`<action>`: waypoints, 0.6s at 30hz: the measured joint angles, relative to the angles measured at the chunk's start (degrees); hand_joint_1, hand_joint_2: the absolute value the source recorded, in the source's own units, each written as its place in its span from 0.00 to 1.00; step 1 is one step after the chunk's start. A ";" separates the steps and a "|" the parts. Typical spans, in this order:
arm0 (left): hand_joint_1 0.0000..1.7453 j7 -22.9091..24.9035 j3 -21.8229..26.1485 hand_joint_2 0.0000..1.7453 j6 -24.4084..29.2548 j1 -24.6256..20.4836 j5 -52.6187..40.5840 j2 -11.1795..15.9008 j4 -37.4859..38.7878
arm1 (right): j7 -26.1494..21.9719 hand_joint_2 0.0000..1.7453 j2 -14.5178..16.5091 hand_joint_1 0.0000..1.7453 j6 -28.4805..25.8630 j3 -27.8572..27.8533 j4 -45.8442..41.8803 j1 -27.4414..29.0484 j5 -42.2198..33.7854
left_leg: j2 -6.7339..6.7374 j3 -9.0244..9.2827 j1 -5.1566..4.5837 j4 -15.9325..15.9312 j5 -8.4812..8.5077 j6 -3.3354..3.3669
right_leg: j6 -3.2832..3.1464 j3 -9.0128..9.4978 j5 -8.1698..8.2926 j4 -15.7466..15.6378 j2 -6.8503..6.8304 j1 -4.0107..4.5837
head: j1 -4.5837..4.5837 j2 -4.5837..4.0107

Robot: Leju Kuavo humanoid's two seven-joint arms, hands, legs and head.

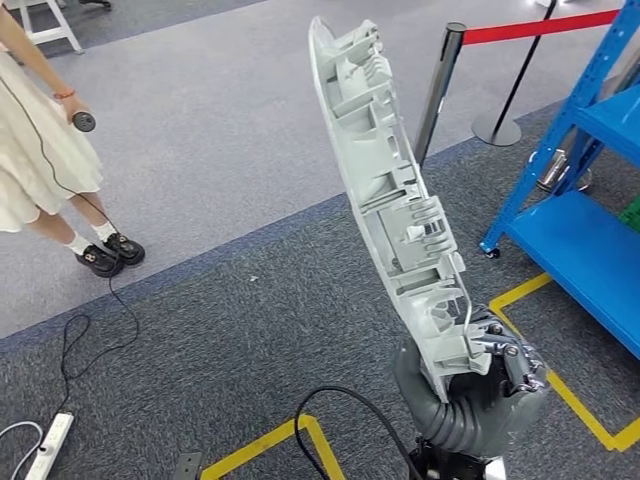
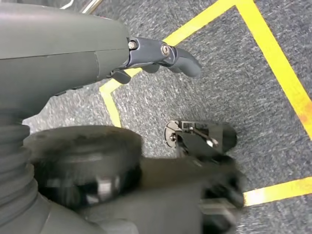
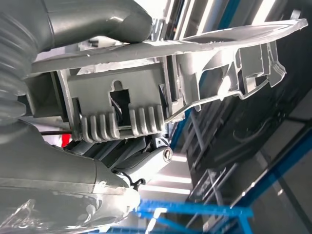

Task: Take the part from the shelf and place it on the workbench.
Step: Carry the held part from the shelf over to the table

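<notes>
We held the part (image 1: pixel 392 200) upright in our right hand (image 1: pixel 490 385), above the grey carpet (image 1: pixel 249 310).

Our right hand gripped the long grey moulded part at its lower end, thumb (image 3: pixel 110 22) on one face and fingers (image 3: pixel 147 163) on the ribbed other. The blue shelf (image 1: pixel 581 240) stood to our right. Our left hand (image 2: pixel 162 53) hung over yellow floor tape (image 2: pixel 279 73), fingers extended, holding nothing.
</notes>
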 joint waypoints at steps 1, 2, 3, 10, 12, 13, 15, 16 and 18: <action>0.00 -0.08 0.01 1.00 0.00 -0.13 0.02 -0.01 0.00 | 0.00 1.00 0.00 1.00 0.00 0.01 -0.04 0.04 0.03 | 1.13 1.31 -0.09 -2.41 0.56 0.30 | 0.31 0.03 -0.14 0.13 -0.62 0.20 | -0.01 0.00; 0.00 -0.11 0.02 1.00 0.00 -0.23 0.03 -0.01 0.00 | -0.01 1.00 -0.01 1.00 0.00 0.01 -0.09 0.05 0.06 | 1.68 1.88 -0.21 -3.70 0.60 0.69 | 0.62 0.08 -0.27 0.22 -1.25 0.41 | -0.01 0.00; 0.00 -0.12 0.02 1.00 0.00 -0.26 0.03 0.01 0.00 | -0.01 1.00 -0.01 1.00 0.00 0.02 -0.13 0.06 0.08 | 1.17 1.84 -0.35 -4.09 0.43 1.18 | 0.92 0.14 -0.40 0.28 -1.95 0.52 | 0.02 0.00; 0.00 -0.11 0.07 1.00 0.01 -0.05 0.01 0.17 0.00 | -0.02 1.00 -0.02 1.00 0.00 0.02 -0.15 0.19 0.06 | -4.08 1.66 -0.11 -4.15 0.84 3.31 | 2.19 -6.15 -7.85 14.51 4.40 -0.15 | 0.89 0.00; 0.00 -0.10 0.08 1.00 0.02 0.10 0.01 0.18 0.00 | -0.01 1.00 -0.02 1.00 0.00 0.03 -0.14 0.35 0.02 | -5.80 1.68 -0.19 -4.15 0.89 3.35 | 1.94 -7.26 -7.12 15.91 4.80 -0.08 | 0.93 0.00; 0.00 -0.10 0.09 1.00 0.02 0.19 0.01 0.19 0.00 | 0.00 1.00 -0.02 1.00 0.00 0.03 -0.14 0.38 -0.01 | -6.71 1.71 -0.19 -4.14 0.93 3.31 | 1.69 -6.25 -5.32 13.43 5.15 -0.06 | 0.94 0.00; 0.00 -0.11 0.10 1.00 0.02 0.24 0.02 0.14 0.00 | 0.00 1.00 -0.02 1.00 0.00 0.03 -0.14 0.38 -0.05 | -8.37 1.68 -0.19 -4.08 1.05 3.09 | 1.11 -2.70 -1.58 5.69 7.73 -0.17 | 0.93 0.00; 0.00 -0.12 0.10 1.00 0.02 0.22 0.03 0.10 0.00 | -0.01 1.00 -0.02 1.00 0.00 0.04 -0.14 0.37 -0.08 | -9.12 1.55 -0.16 -4.02 1.15 2.88 | 0.98 -1.23 -0.58 2.66 9.01 -0.24 | 0.91 0.00; 0.00 -0.11 0.10 1.00 0.03 0.26 0.03 0.06 0.00 | -0.01 1.00 -0.02 1.00 0.00 0.05 -0.14 0.37 -0.15 | -10.36 1.09 0.04 -4.02 1.47 2.19 | 0.87 -0.18 -0.36 0.42 9.91 -0.18 | 0.89 0.00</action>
